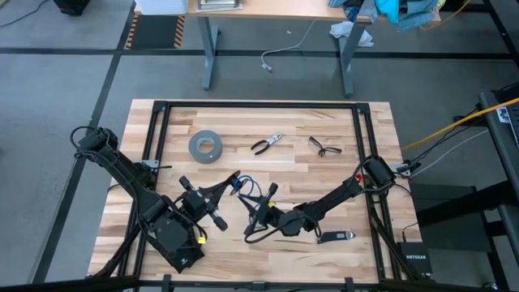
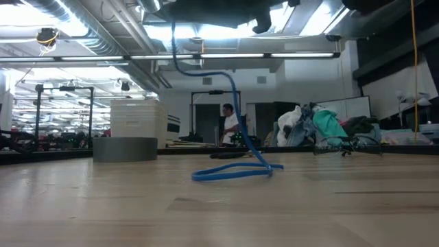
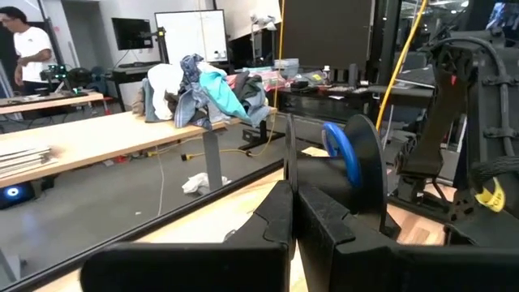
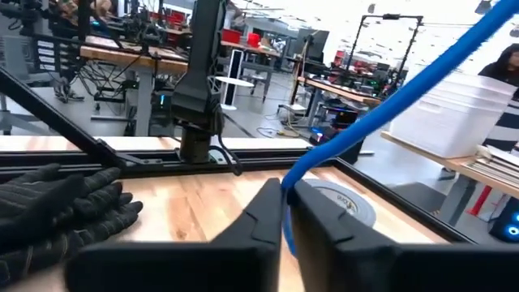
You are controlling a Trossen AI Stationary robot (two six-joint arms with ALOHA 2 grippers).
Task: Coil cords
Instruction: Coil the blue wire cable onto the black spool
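The cord (image 1: 250, 195) is blue and partly wound on a black spool, near the middle of the table between my two grippers. In the low view part of it (image 2: 236, 103) hangs down from above, and a blue loop (image 2: 233, 171) lies on the table. My left gripper (image 1: 233, 182) is shut on the black spool. My right gripper (image 1: 263, 212) is shut on a blue stretch of the cord at its right side. Both grippers are raised above the table. My left gripper pinches a disc of the black spool between its two shut fingers (image 3: 320, 219). The disc stands up at the fingertips, and a blue curve (image 3: 340, 154) shows just beyond them. My right gripper pinches a blue stretch of the cord (image 4: 285, 188) between its two fingers (image 4: 263, 212), lying across it. From the fingertips the cord runs in a slack curve, slanting upward (image 4: 422, 73). The held part is clear of the table.
A grey tape roll (image 1: 206, 146) lies at the far left of the middle, with pliers (image 1: 267, 143) and glasses (image 1: 324, 147) to its right. A small dark tool (image 1: 335, 237) lies near the front right. A person (image 2: 229, 125) stands in the room behind.
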